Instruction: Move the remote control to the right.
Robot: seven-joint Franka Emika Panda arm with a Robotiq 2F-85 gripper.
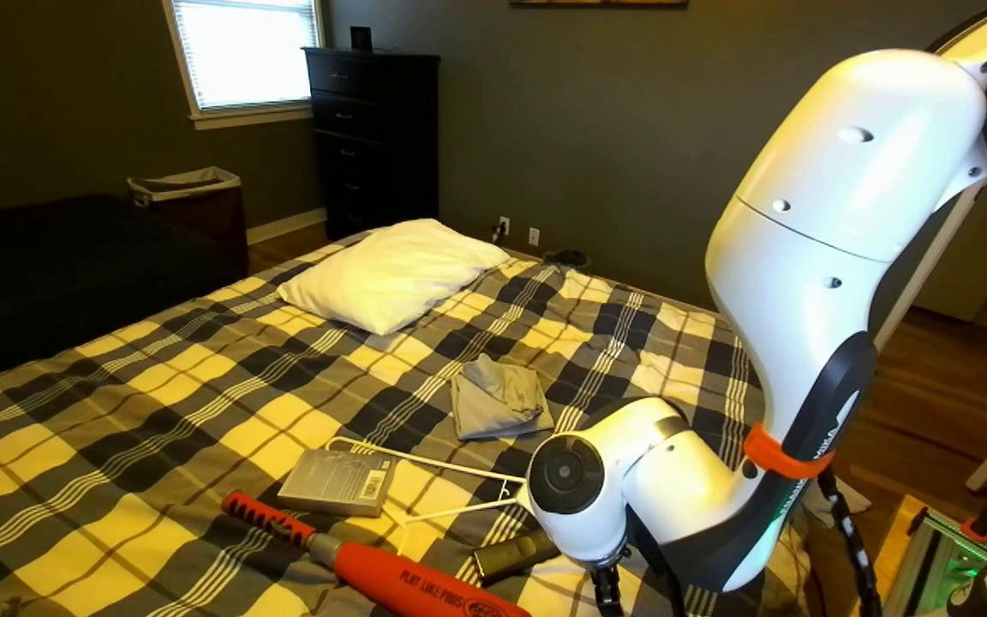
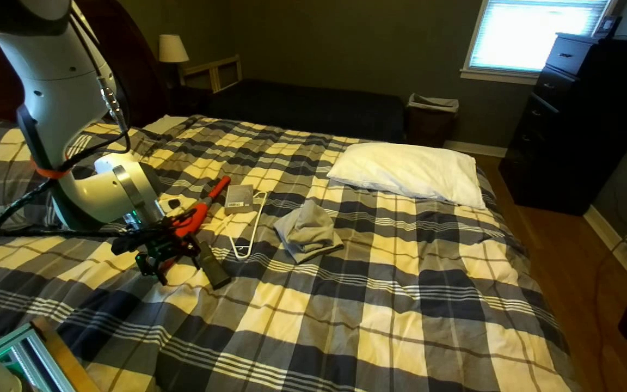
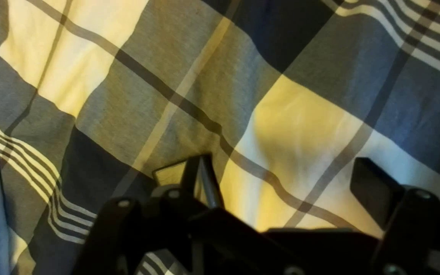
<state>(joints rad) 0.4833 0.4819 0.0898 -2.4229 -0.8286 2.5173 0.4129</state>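
The remote control is a dark oblong bar [image 1: 511,556] lying on the plaid bed cover, and it also shows in an exterior view [image 2: 214,267]. One end of it is hidden behind the arm or gripper in both exterior views. My gripper [image 2: 180,271] is right beside the bar, on the side toward the robot base. In the wrist view my gripper [image 3: 288,185] is open, with only bed cover between its fingers. A glossy dark-edged corner [image 3: 169,173] behind the left finger may be the bar's end; I cannot tell for sure.
A red bat [image 1: 421,583] lies beside the bar. A white hanger [image 1: 451,467], a light-grey slab [image 1: 337,482] and a folded grey cloth [image 1: 500,398] lie farther out. A white pillow [image 2: 409,171] is at the far end of the bed.
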